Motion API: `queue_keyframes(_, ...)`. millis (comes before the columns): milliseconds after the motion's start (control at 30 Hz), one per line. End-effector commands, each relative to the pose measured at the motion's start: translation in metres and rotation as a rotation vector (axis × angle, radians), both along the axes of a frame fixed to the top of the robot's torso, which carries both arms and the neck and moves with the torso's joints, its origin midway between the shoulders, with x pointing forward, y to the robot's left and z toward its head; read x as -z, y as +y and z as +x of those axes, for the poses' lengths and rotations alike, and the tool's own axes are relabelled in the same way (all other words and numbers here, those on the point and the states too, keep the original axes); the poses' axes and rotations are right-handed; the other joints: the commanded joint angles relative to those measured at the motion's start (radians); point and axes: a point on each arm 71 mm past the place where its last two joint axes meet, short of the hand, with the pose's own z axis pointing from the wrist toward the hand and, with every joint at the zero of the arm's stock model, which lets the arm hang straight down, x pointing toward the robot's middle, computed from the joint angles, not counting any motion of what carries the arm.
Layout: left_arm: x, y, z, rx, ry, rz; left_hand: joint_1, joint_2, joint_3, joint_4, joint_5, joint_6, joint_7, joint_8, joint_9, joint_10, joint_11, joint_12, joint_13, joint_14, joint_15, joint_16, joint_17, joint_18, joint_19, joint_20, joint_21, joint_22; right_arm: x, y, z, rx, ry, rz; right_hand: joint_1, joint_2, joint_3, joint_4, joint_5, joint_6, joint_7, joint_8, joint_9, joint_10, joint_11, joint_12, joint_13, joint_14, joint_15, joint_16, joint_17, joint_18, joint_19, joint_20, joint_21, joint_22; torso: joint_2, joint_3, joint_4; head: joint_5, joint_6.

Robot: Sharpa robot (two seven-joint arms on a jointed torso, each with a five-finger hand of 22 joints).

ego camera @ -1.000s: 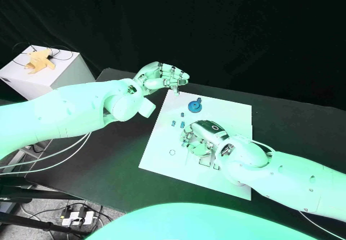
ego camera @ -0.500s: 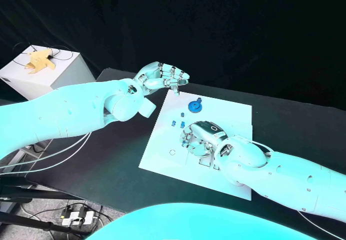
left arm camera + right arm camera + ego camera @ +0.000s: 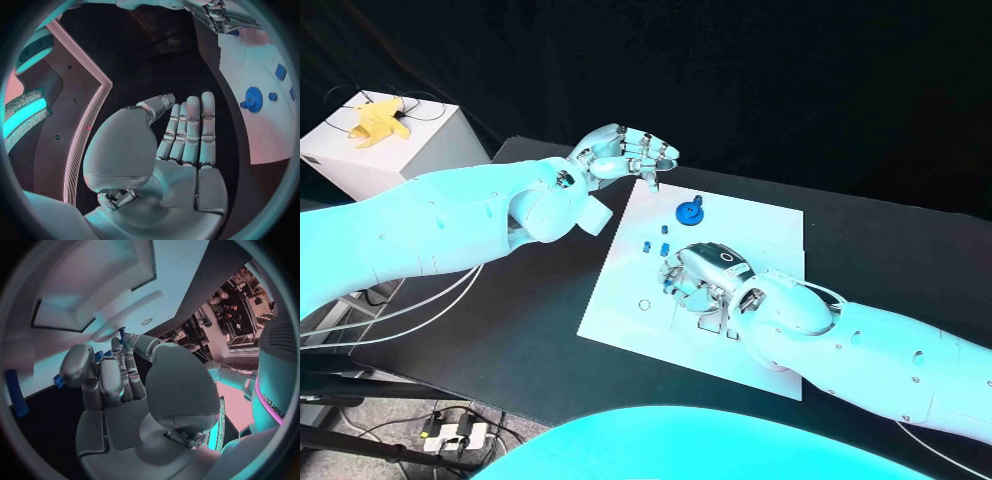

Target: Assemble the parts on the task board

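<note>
The head view showed the white task board in the middle of the black table, with a round blue part near its far edge and three small blue parts beside the right hand. That hand hovered above the board with its fingers curled downward. The right wrist view showed what the head view hid: small blue pieces between the curled fingers; whether they were clamped could not be told. The left hand hovered off the board's far corner. The left wrist view showed its fingers straight and together, holding nothing. One white box stood beyond the table.
</note>
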Motion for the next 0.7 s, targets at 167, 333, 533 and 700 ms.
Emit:
queue_keyframes(167, -0.0003, -0.0017, 0.0000, 0.013, 0.005, -0.010, 0.008, 0.003, -0.005, 0.001, 0.002, 0.000, 0.002, 0.003, 0.001, -0.008, -0.002, -0.005, -0.001, -0.008, 0.000, -0.005, -0.001, 0.015, 0.007, 0.003, -0.006, -0.002, 0.0035, -0.0007, -0.0034, -0.034, -0.018, -0.035, -0.002, -0.031, -0.024, -0.014, -0.001, -0.034, 0.007, -0.030, -0.013, -0.078, 0.018, 0.008, -0.009, -0.051, 0.012, -0.038, -0.075, 0.026, -0.046, 0.015, -0.113, -0.056, 0.000, -0.0003, -0.0001, -0.001, 0.000)
queue_keyframes(333, 0.0001, -0.0013, 0.0001, 0.012, 0.006, -0.009, 0.008, 0.003, -0.005, 0.001, 0.002, 0.000, 0.002, 0.003, 0.001, -0.008, -0.002, -0.005, -0.001, -0.008, 0.000, -0.005, -0.001, 0.015, 0.007, 0.003, -0.006, -0.002, 0.0020, -0.0029, -0.0037, -0.025, -0.030, -0.022, 0.003, -0.032, -0.031, -0.020, 0.001, -0.045, 0.011, -0.040, -0.018, -0.101, 0.021, 0.016, -0.008, -0.066, 0.016, -0.043, -0.094, 0.031, -0.058, 0.019, -0.143, -0.070, -0.001, 0.0008, 0.0007, -0.002, 0.000)
queue_keyframes(533, 0.0006, -0.0006, 0.0003, 0.011, 0.007, -0.008, 0.008, 0.003, -0.005, 0.001, 0.002, 0.000, 0.002, 0.003, 0.001, -0.008, -0.002, -0.005, -0.001, -0.008, 0.000, -0.005, -0.001, 0.015, 0.007, 0.003, -0.006, -0.002, 0.0004, -0.0047, -0.0050, -0.023, -0.036, -0.011, 0.007, -0.031, -0.033, -0.023, 0.006, -0.045, 0.012, -0.043, -0.018, -0.105, 0.022, 0.022, -0.007, -0.068, 0.017, -0.041, -0.096, 0.031, -0.058, 0.020, -0.141, -0.069, -0.001, 0.0007, 0.0002, -0.002, 0.000)
queue_keyframes(700, 0.0008, -0.0002, 0.0005, 0.010, 0.008, -0.008, 0.008, 0.003, -0.005, 0.001, 0.002, 0.000, 0.002, 0.003, 0.001, -0.008, -0.002, -0.005, -0.001, -0.008, 0.000, -0.005, -0.001, 0.015, 0.007, 0.003, -0.006, -0.002, -0.0019, -0.0065, -0.0057, -0.015, -0.048, 0.013, 0.008, -0.031, -0.034, -0.024, 0.007, -0.044, 0.012, -0.043, -0.019, -0.103, 0.022, 0.027, -0.006, -0.067, 0.016, -0.038, -0.094, 0.031, -0.056, 0.020, -0.136, -0.067, 0.000, 0.0005, 0.0000, -0.006, 0.000)
